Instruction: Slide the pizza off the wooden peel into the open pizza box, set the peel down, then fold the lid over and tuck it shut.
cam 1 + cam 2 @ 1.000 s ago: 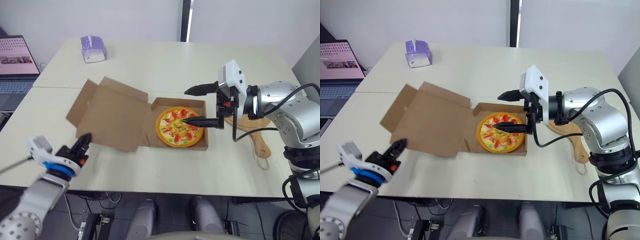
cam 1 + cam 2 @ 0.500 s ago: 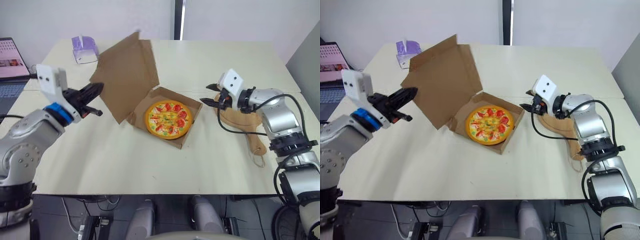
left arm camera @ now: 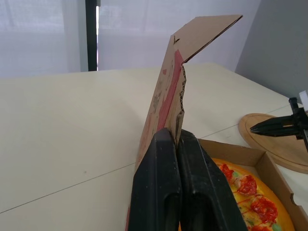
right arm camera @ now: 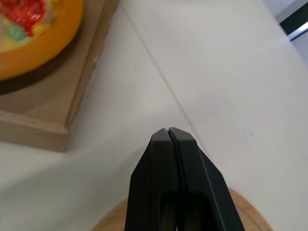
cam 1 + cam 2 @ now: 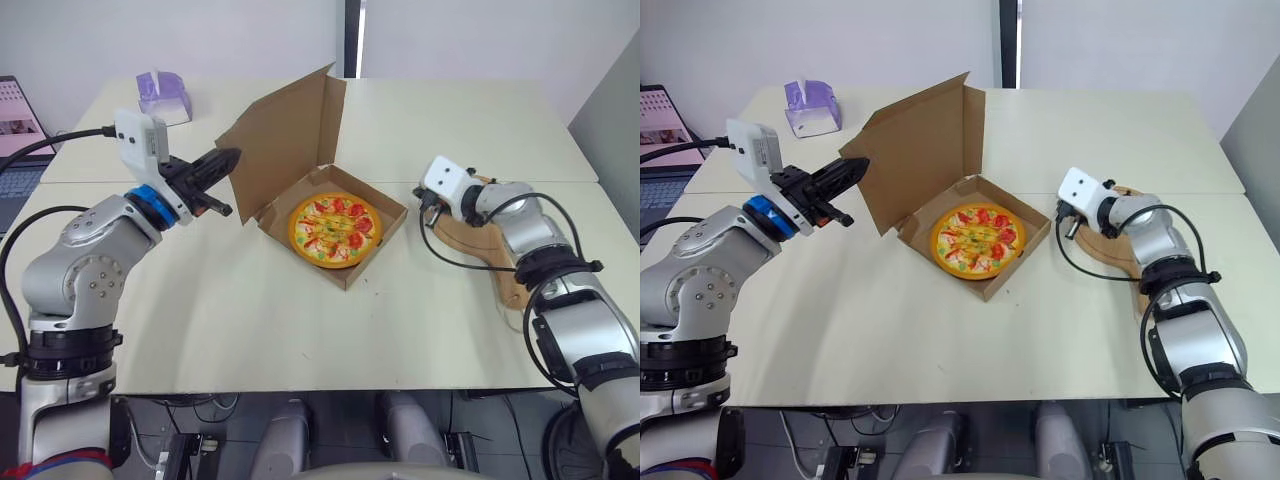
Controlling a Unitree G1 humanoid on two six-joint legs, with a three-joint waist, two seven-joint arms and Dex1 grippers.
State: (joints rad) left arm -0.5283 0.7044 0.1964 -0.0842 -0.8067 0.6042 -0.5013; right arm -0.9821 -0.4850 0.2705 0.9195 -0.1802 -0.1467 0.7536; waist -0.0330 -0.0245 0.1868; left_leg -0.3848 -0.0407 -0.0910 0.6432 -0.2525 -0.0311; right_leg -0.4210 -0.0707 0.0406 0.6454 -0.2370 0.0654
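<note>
The pizza (image 5: 335,228) lies in the cardboard box (image 5: 377,262) at the table's middle. The box lid (image 5: 285,150) stands nearly upright on the box's left side. My left gripper (image 5: 228,157) is shut, its tips pinching the lid's edge well above the table; the left wrist view shows the tips (image 3: 175,137) right at the lid's edge (image 3: 168,96). The wooden peel (image 5: 490,238) lies flat to the right of the box. My right gripper (image 5: 1068,222) is shut and holds nothing, hovering low at the peel's round end between peel and box (image 4: 48,120).
A purple tissue box (image 5: 162,95) sits at the far left of the table. A laptop (image 5: 20,110) stands beyond the left edge. A seam (image 5: 470,180) runs across the tabletop behind the peel. Bare tabletop stretches in front of the box.
The lid has swung from lying flat up to nearly upright, with my left gripper holding its left edge. My right gripper has shut and drawn back from over the pizza to the peel. The camera view has shifted.
</note>
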